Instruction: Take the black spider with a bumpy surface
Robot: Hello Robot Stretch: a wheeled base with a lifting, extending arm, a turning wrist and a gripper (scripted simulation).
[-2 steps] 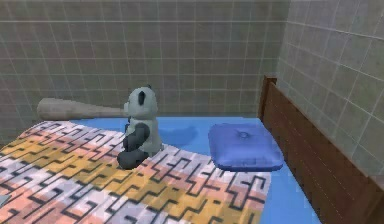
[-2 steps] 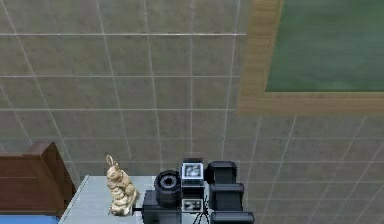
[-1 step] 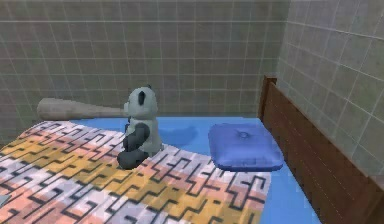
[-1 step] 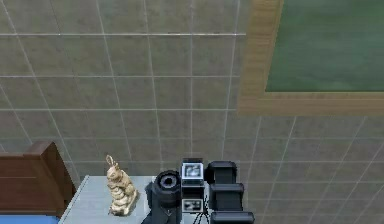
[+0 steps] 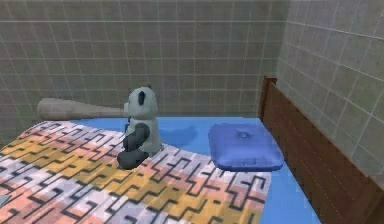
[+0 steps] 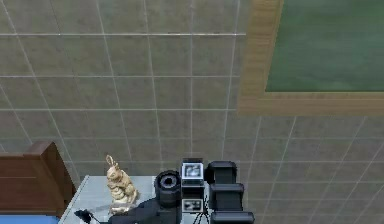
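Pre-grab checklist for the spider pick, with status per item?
1. Target spider confirmed: cannot tell. What lies at the far end of the gripper is too small to name.
2. Arm reached out to the side table: not yet.
3. Gripper load: cannot tell, since the tabletop and its things sit behind its far end.
4. Clearance from the rabbit figurine: cannot tell. It stands close beside the gripper in the picture.
5. Bed items out of the way: ok. The panda toy, bat and pillow lie on the bed, not the table.
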